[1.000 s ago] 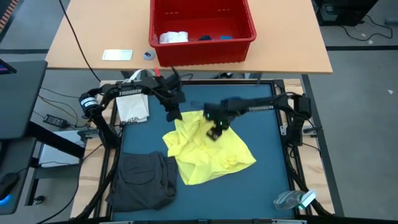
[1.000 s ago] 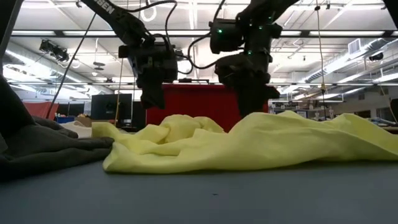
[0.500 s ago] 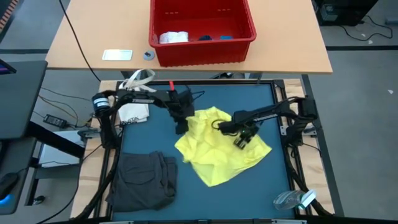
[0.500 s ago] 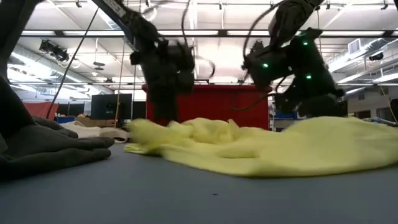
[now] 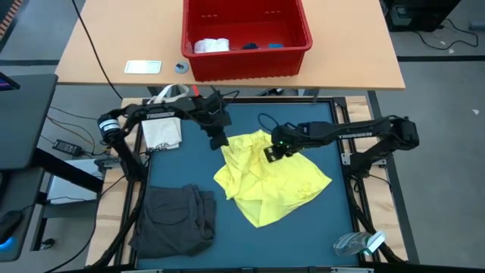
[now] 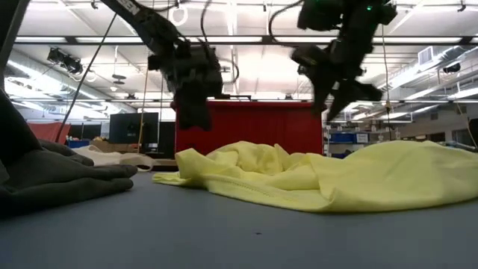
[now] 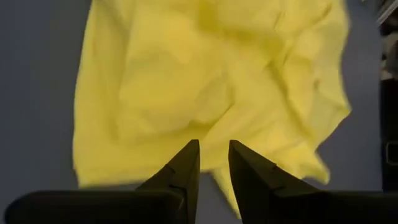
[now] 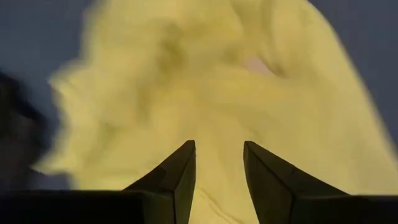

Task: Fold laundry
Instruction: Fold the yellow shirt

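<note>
- Sprawling in loose folds across the middle of the blue work mat [image 5: 318, 227], the yellow T-shirt [image 5: 273, 178] lies crumpled, one edge bunched toward the left arm.
- Both arms hang over the shirt's far edge: the left gripper [image 5: 220, 139] sits just above its far-left corner, the right gripper [image 5: 270, 152] over its upper middle.
- From the table-level view, both tools ride clear of the cloth; nothing hangs from either.
- The left gripper's fingers [image 7: 186, 163] stand a narrow gap apart with nothing between them; the right gripper's fingers [image 8: 181, 169] stand wider apart, also empty.
- The shirt reads as light, limp and thin: it should drape and slide rather than hold a shape, so a pinch in mid-panel would likely only lift a bunch.
- Better holds look like a hem, shoulder seam or corner, one per gripper, pulled apart to flatten it.
- A dark grey garment [image 5: 176, 216] lies heaped at the mat's near-left corner, well apart from the shirt.
- Behind the mat, a red basket [image 5: 246, 57] on the wooden table [image 5: 106, 45] holds a white cloth [image 5: 211, 45] and a small blue piece [image 5: 274, 45].
</note>
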